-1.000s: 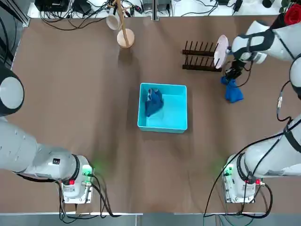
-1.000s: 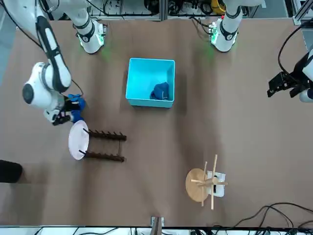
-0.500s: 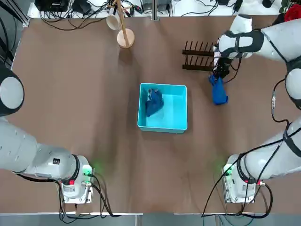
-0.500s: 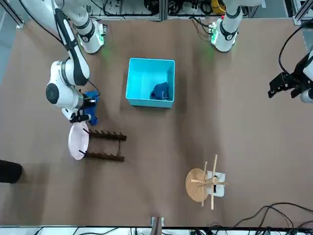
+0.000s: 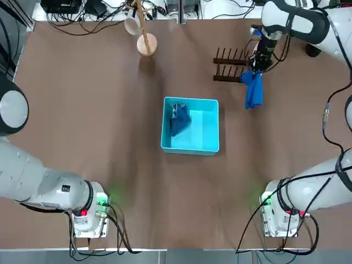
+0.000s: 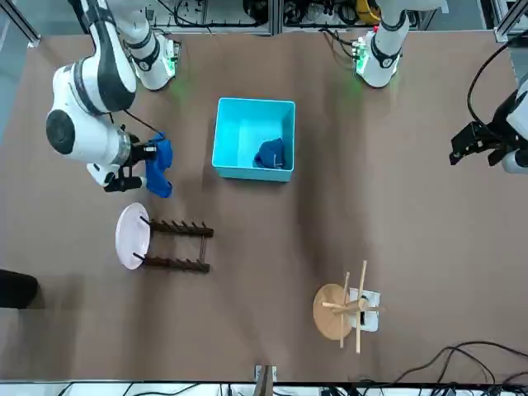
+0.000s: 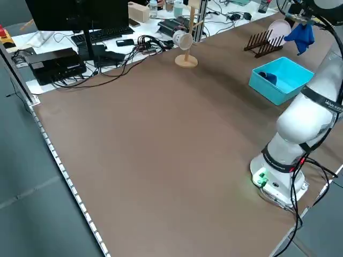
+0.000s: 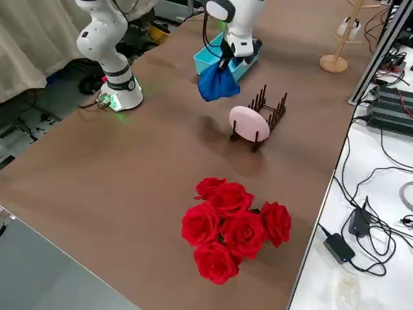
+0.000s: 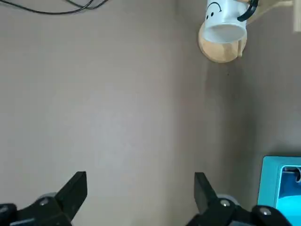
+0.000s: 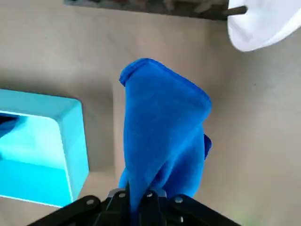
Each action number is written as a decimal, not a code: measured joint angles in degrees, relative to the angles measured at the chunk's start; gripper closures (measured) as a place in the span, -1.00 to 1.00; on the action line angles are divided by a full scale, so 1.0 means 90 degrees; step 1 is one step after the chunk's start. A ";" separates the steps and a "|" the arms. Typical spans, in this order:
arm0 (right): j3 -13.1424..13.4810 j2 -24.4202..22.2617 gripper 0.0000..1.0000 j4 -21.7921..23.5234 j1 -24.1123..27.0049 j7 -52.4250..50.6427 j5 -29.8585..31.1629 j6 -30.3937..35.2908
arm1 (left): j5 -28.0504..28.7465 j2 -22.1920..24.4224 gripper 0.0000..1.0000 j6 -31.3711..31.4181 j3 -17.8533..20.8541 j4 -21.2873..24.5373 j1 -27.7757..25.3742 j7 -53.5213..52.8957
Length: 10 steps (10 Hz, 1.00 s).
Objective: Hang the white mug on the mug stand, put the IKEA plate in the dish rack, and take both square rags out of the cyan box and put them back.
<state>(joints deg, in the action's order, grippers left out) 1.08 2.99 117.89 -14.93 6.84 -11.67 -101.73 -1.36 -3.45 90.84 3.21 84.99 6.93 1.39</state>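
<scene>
Right gripper: I have it clenched on a soft, draping blue rag, right of the box.
Left gripper: jaws apart, over my left side.
Cyan box: smooth, low-walled; crumpled darker blue rag inside.
Dish rack: dark, pegged; round pale plate upright in it.
Mug stand: light wood; white mug hangs there.
Table: plain brown.
Room: monitor on a cabled white bench.
</scene>
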 joint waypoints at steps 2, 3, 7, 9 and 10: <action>-0.0051 0.0016 0.93 -0.0001 -0.0807 0.0930 -0.0065 0.0013 | 0.0000 0.0000 -1.00 0.0000 -0.0036 0.0000 -0.0002 0.0000; -0.0070 0.0019 0.93 -0.0004 -0.1290 0.1444 -0.0219 0.0006 | 0.0000 0.0000 -1.00 0.0000 -0.0037 0.0000 -0.0006 0.0000; -0.0086 0.0001 0.93 -0.0133 -0.2332 0.2770 -0.0518 -0.0085 | 0.0000 -0.0004 -1.00 0.0000 -0.0044 0.0000 -0.0009 0.0000; -0.0083 -0.0003 0.93 -0.0237 -0.2597 0.3185 -0.0543 -0.0115 | 0.0000 -0.0008 -1.00 0.0000 -0.0047 0.0000 -0.0010 0.0000; -0.0084 -0.0004 0.93 -0.0280 -0.2742 0.3364 -0.0545 -0.0174 | 0.0000 -0.0012 -1.00 0.0000 -0.0048 0.0000 -0.0011 0.0000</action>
<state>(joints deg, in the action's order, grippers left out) 0.32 2.95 115.36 -39.61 37.11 -16.57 -103.29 -1.36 -3.55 90.84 2.77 84.99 6.83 1.39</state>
